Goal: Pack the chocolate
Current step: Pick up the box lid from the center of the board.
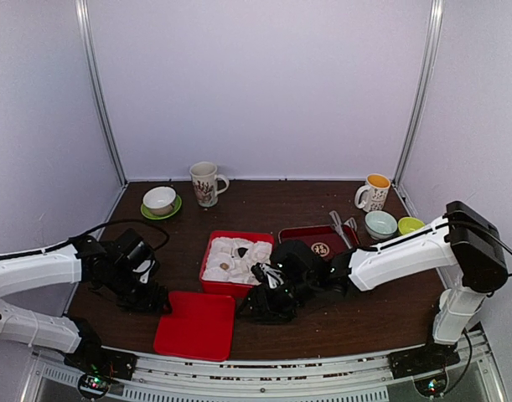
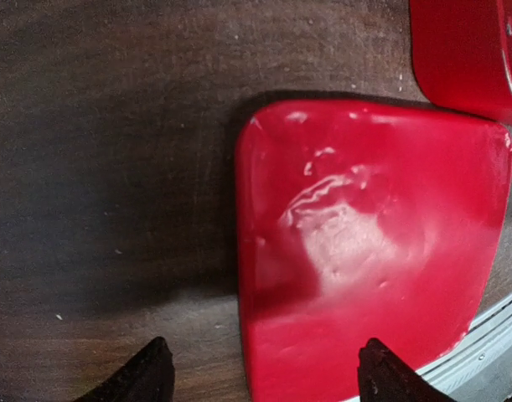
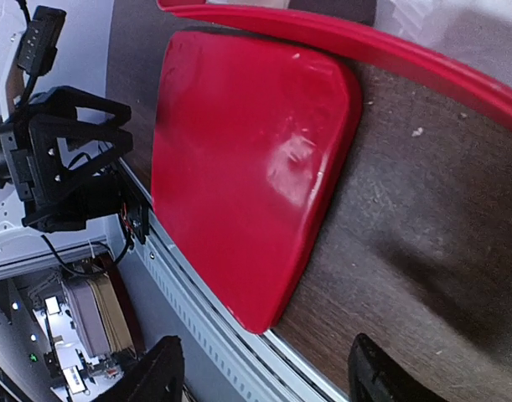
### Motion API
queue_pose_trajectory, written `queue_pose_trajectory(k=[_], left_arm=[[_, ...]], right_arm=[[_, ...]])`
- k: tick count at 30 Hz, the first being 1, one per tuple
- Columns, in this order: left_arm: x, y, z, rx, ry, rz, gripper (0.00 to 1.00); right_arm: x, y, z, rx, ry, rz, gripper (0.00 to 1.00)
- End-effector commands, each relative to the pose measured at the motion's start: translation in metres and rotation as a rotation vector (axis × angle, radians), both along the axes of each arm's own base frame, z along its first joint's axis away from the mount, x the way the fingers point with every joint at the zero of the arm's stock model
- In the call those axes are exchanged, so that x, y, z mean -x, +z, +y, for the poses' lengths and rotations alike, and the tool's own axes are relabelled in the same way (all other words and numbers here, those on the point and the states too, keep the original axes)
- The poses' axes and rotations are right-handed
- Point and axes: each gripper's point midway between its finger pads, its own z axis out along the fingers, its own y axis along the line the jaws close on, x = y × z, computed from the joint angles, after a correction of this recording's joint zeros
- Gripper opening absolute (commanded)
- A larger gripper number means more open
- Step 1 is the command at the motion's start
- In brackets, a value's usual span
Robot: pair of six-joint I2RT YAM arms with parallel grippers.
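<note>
The chocolate point(image 1: 226, 266) is lying in the white insert point(image 1: 257, 251) of the red box point(image 1: 220, 290), just behind the right gripper point(image 1: 262, 306), which is hanging open. The left gripper point(image 1: 153, 298) is hovering open at the left edge of the red lid point(image 1: 197, 327).

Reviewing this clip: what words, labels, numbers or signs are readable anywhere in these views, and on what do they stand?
No text can be read in any view.
Tall mug: dark printed marks, too small to read.
Mug with orange inside: dark print, too small to read.
Red tray: pale round emblem, blurred, unreadable.
Red lid: no marks show on it.
</note>
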Motion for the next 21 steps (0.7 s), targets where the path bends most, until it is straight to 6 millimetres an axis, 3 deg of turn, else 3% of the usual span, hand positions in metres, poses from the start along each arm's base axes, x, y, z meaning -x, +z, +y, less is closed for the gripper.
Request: queue_pose_trajectory(k=[1, 3, 8, 15, 21], left_arm=[[0.004, -0.002, -0.008, 0.075, 0.009, -0.001, 0.78], [0.006, -0.006, -0.007, 0.082, 0.015, -0.005, 0.78], [0.009, -0.021, -0.004, 0.098, 0.052, -0.007, 0.78], [0.014, -0.037, 0.001, 0.101, 0.086, -0.008, 0.79], [0.008, -0.028, -0.027, 0.269, 0.07, -0.025, 0.75]], right_arm=[[-0.019, 0.025, 0.029, -0.107, -0.279, 0.017, 0.72], [-0.021, 0.025, 0.033, -0.095, -0.335, -0.003, 0.75], [-0.023, 0.002, 0.033, 0.001, -0.428, 0.008, 0.8], [-0.014, -0.022, 0.044, 0.044, -0.417, 0.063, 0.8], [-0.025, -0.037, 0.032, 0.147, -0.471, 0.007, 0.78]])
